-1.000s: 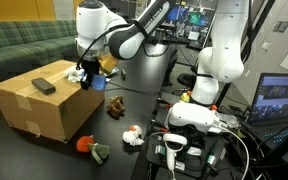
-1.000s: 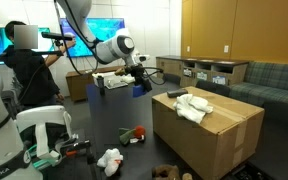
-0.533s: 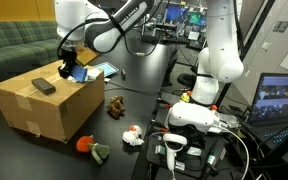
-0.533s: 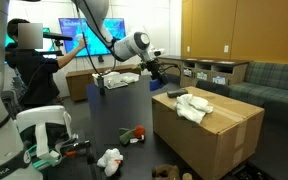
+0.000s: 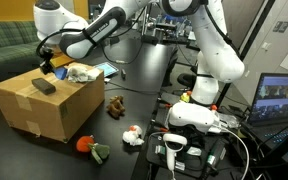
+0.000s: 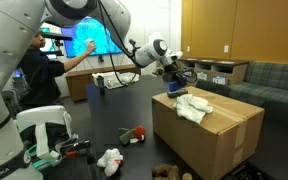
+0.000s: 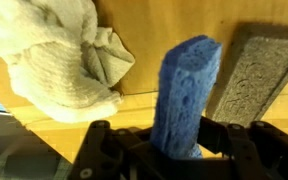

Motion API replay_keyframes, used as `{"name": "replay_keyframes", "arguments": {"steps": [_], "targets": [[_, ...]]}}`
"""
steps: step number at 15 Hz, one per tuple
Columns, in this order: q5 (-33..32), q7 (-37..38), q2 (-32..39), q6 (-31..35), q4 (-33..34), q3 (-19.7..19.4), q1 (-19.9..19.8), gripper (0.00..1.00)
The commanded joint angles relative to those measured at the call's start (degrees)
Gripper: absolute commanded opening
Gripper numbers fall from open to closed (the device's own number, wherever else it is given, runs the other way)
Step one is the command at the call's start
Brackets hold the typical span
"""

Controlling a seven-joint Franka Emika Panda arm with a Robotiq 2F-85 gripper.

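Now my gripper (image 7: pixel 176 150), clamped on the sponge (image 7: pixel 187 95), has swung from beside the box (image 5: pixel 44 115) to above it, near the towel (image 7: pixel 59 55).

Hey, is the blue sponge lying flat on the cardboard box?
No, the blue porous sponge stands upright, clamped in the tool.

The arm (image 5: pixel 216 50) is glossy white, built of fat rounded segments with dark joint bands; its end effector (image 7: pixel 174 150) is blocky matte black.
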Motion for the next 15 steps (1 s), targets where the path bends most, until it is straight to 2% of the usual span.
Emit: {"name": "replay_keyframes", "arguments": {"steps": [1,6,10,12,13,15], "targets": [[-0.02,4.62,10.31,-1.38,13.98,-4.60,1.91,0.13],[0.65,9.45,20.65,-4.30,27.10,-10.04,1.64,0.13],[0.45,13.70,26.43,-7.93,34.96,-13.37,1.25,0.12],[0.37,14.95,28.33,-10.19,38.16,-14.20,1.08,0.37],[0.37,15.20,28.97,-11.38,39.41,-14.30,1.01,0.39],[0.67,14.67,29.51,-13.95,41.37,-13.92,0.66,0.54]]}}
